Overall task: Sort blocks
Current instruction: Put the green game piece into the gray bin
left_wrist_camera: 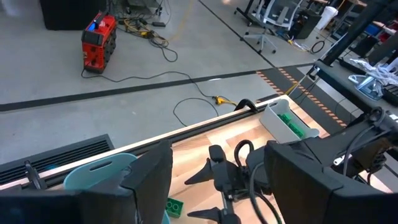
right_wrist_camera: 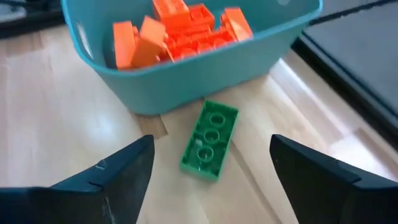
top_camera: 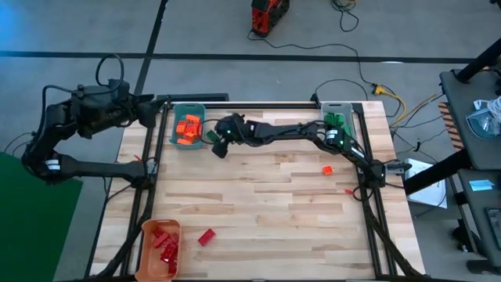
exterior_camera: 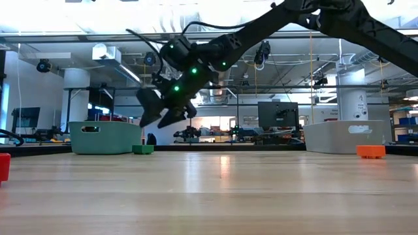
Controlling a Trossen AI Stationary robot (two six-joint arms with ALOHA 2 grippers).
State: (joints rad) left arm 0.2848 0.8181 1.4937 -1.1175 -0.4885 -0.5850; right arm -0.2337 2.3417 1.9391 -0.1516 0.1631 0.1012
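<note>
Right gripper hangs wide open, empty, above green block beside teal bin | rigid, light, likely slick: pinch long sides | left gripper waits open, far-left tabletop edge

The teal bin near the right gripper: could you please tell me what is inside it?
The teal bin holds a heap of orange blocks. Whatever lies beneath that heap, and the bin's floor, are covered. A green block lies outside on the table, beside its wall.

Pale wood table with a smooth, faintly glossy planked top, studded green block of shiny moulded plastic, teal bin of smooth plastic, orange blocks glossy plastic, matt dark gripper fingers
</note>
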